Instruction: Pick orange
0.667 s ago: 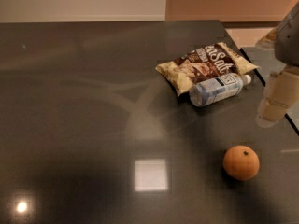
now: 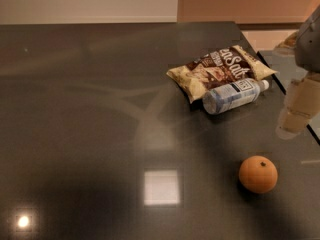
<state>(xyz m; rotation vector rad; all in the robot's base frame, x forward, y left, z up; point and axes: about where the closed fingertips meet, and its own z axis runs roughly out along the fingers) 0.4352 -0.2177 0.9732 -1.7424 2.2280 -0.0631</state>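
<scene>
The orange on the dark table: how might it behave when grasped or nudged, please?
The small round orange fruit would probably roll if nudged on the glossy dark tabletop. Its matte skin likely resists slipping. The pincer hangs above-right of it in the image, apart.

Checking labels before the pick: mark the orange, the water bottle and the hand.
orange (image 2: 258, 174): camera view, centre of its peel.
water bottle (image 2: 234, 95): camera view, middle of its body, lying on its side.
hand (image 2: 293, 118): camera view, its lower end, at the right edge, above and right of the orange.
</scene>
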